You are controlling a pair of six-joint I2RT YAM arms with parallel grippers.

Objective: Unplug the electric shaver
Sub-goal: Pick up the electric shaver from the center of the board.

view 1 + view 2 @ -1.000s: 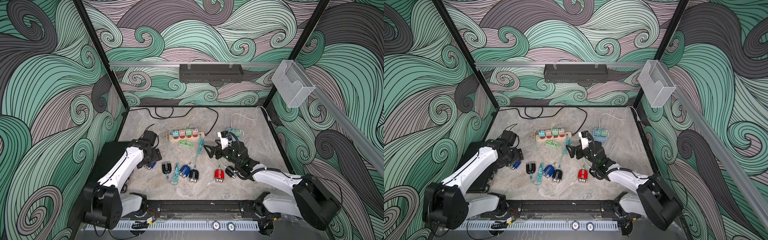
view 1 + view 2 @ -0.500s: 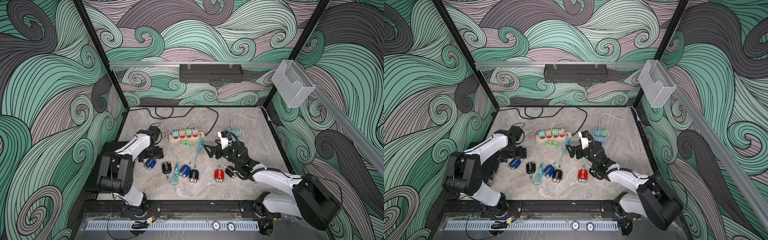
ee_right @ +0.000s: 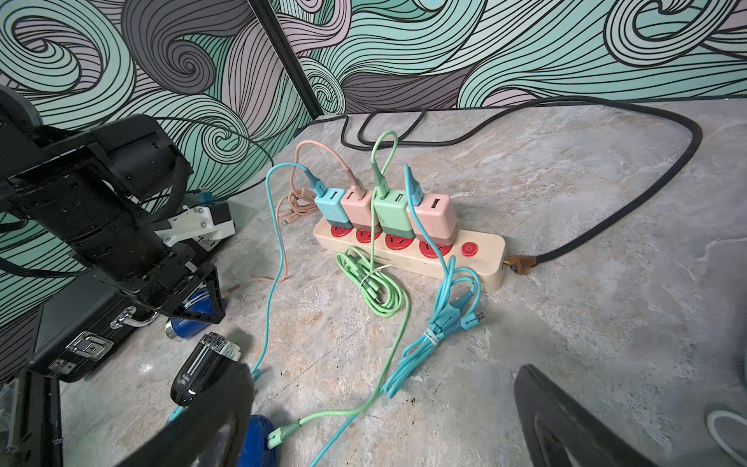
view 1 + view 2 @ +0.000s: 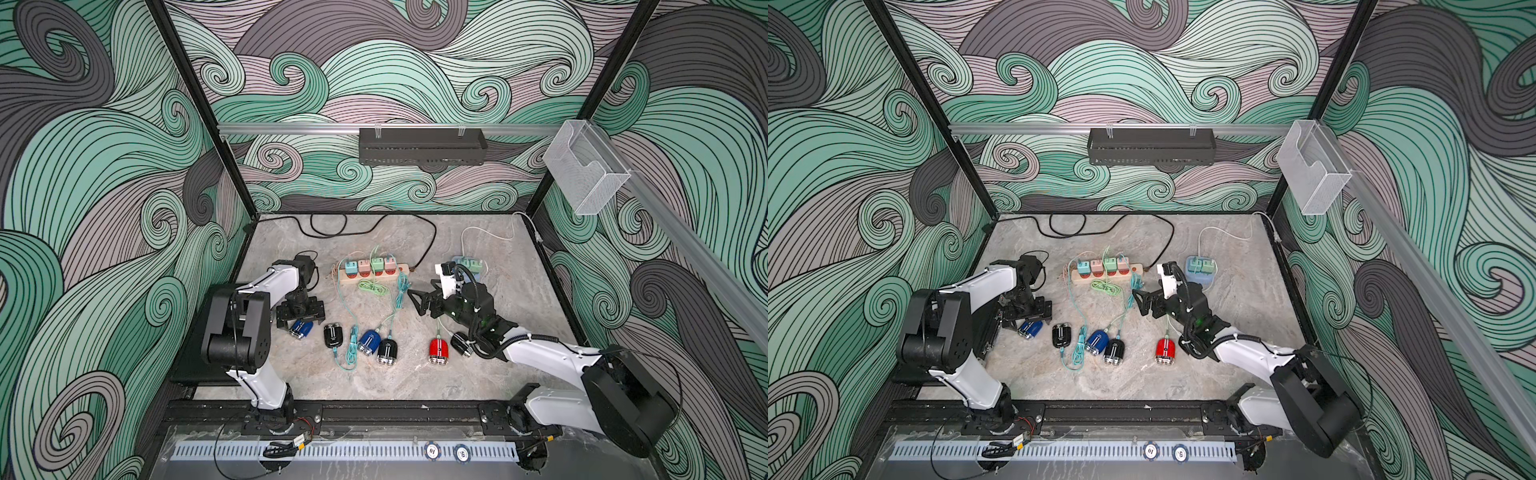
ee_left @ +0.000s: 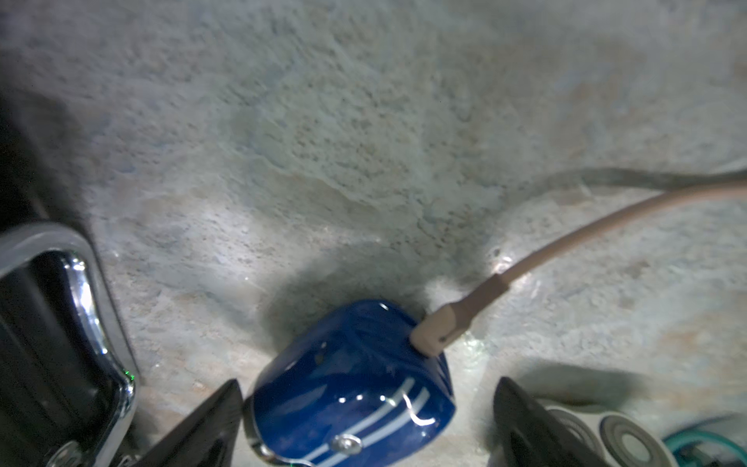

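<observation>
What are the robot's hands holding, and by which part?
Nothing is held. The left hand is open around the blue shaver, not closed on it; the right hand is open and empty.

Four chargers (image 4: 377,264) are sitting on the power strip (image 4: 376,279). Shavers (image 4: 369,340) are lying before it, a socket block (image 4: 469,264) to its right.

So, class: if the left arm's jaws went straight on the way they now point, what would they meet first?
The blue shaver, most likely: it lies on the table between the open left jaws, pink cable plugged into it. How far off is unclear, but nothing else shows in between.
</observation>
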